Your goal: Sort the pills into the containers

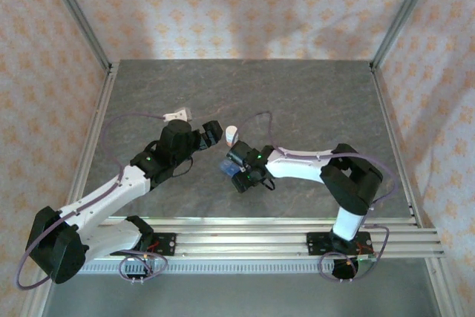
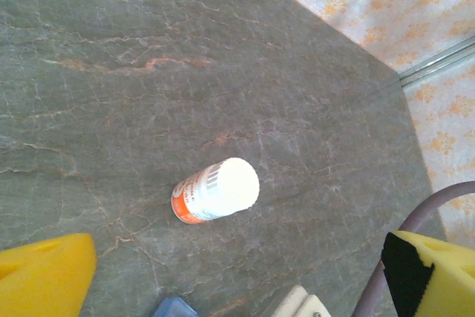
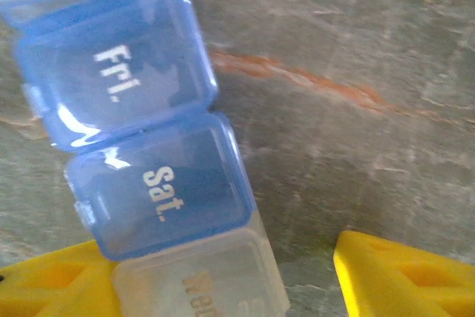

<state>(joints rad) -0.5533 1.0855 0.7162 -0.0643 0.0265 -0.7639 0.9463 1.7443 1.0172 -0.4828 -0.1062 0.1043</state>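
A white pill bottle (image 2: 215, 191) with an orange label stands upright on the grey table, below and ahead of my left gripper (image 2: 237, 276), whose yellow fingers stand wide open and apart from it. In the top view the bottle (image 1: 231, 136) lies between the two grippers. The containers, a translucent blue pill box (image 3: 163, 187) with lids marked "Fri." and "Sat." and a clear end compartment (image 3: 200, 280), lie flat between the fingers of my right gripper (image 3: 230, 287). The box rests against the left finger (image 3: 52, 283), and bare table separates it from the right finger (image 3: 404, 276). The pills are out of view.
A small white part is fixed to the left arm's wrist. A purple cable (image 2: 415, 220) runs past the left gripper's right finger. Aluminium posts and patterned walls close in the table (image 1: 297, 94), and rails (image 1: 282, 239) run along the near edge.
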